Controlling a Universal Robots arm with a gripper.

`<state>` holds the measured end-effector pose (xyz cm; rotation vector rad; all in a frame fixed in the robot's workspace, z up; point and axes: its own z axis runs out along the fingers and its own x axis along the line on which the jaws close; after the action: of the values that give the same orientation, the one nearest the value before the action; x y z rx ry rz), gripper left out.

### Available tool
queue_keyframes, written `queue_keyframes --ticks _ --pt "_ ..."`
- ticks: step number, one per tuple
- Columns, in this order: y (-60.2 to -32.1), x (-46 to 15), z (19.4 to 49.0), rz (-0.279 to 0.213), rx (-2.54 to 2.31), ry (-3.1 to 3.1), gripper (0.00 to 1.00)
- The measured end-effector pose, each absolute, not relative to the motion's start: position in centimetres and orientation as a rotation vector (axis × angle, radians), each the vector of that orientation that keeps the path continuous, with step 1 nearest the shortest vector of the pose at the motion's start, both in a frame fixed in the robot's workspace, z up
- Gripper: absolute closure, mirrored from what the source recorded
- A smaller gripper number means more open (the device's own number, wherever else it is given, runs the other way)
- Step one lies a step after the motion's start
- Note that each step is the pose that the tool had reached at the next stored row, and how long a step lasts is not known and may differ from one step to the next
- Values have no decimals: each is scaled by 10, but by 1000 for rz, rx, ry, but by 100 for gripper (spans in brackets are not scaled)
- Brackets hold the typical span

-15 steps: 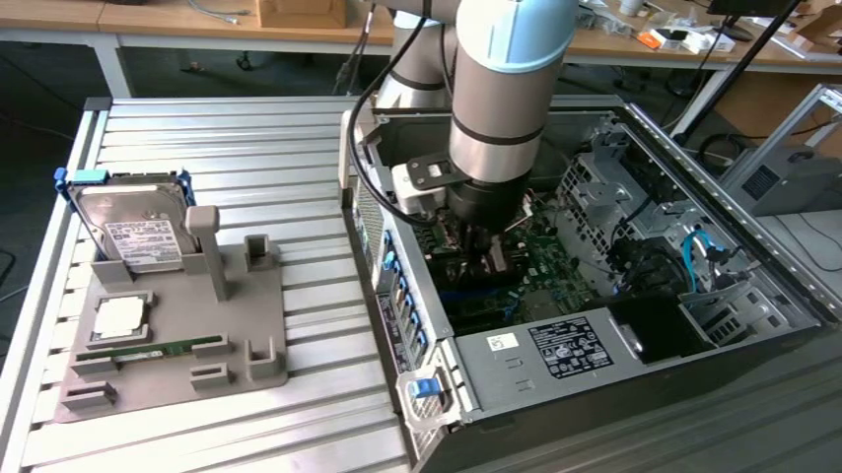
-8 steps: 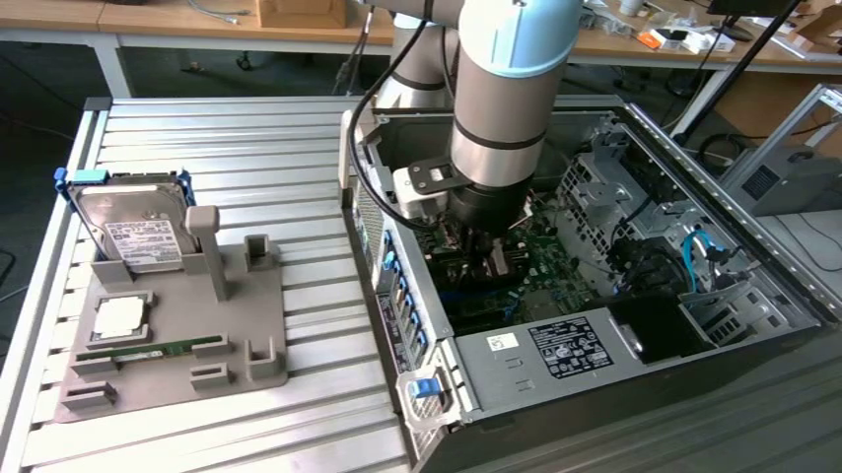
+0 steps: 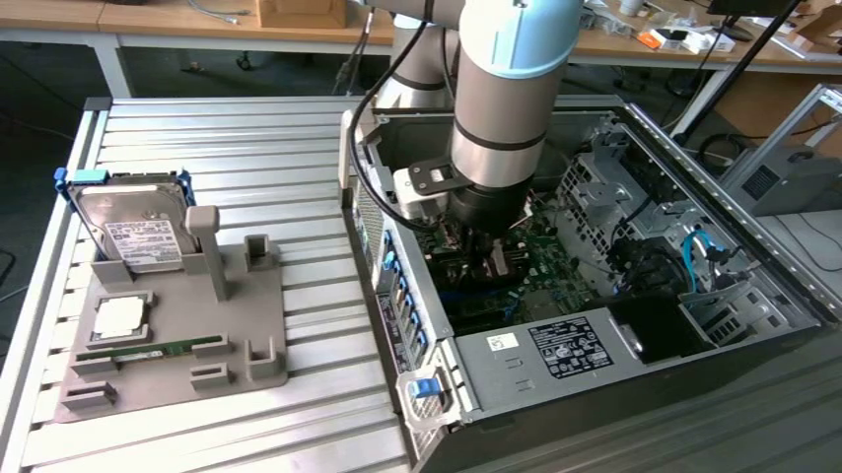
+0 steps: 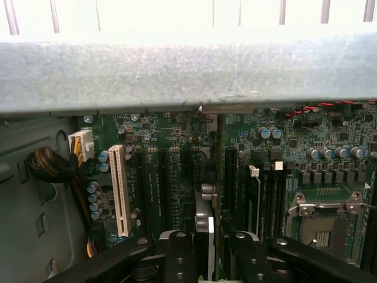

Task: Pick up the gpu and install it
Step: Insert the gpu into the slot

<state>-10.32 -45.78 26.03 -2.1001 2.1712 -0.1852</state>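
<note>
The arm reached down into the open computer case point(image 3: 736, 325), its gripper point(image 3: 494, 258) low over the green motherboard point(image 3: 546, 271). In the wrist view the black fingers point(image 4: 179, 259) stood pinched on the gpu point(image 4: 205, 236), held edge-on between them, its silver bracket end and thin card body running straight away from the gripper toward the board. The card hung directly beneath the tool, its long axis lined up with the dark expansion slots point(image 4: 171, 177) that ran in parallel across the motherboard, beside the white slot point(image 4: 119, 188). As far as I could judge, the card's lower edge sat over one of the dark slots near the middle, though whether it already touched the slot I could not tell. The empty CPU socket point(image 4: 323, 221) lay off to one side. Out on the table point(image 3: 303, 158), the grey fixture tray point(image 3: 250, 335) carried the hard drive point(image 3: 132, 232) standing upright and the RAM stick point(image 3: 152, 351) standing on its long edge, well apart from the case.
</note>
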Motion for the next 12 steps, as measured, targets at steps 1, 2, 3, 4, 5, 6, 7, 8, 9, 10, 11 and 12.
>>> queue_keyframes --ticks 1,2,3,4,5,6,7,8,9,10,11,12 --pt "-458 -103 260 -185 -2100 2171 73" --pt "-458 -103 260 -185 -2100 2171 73" --pt "-458 -103 260 -187 -2101 2172 73" --pt "-458 -103 260 -190 -2102 2172 73" --pt "-458 -103 260 -194 -2104 2174 73" --pt "-458 -103 260 -201 -2107 2176 73" --pt "-458 -103 260 -205 -2109 2177 73" --pt "-458 -103 260 -205 -2109 2177 73" --pt "-458 -103 260 -205 -2109 2177 73" --pt "-458 -103 260 -205 -2109 2177 73" --pt "-458 -103 260 -205 -2109 2178 73" --pt "-458 -103 260 -205 -2109 2178 73"
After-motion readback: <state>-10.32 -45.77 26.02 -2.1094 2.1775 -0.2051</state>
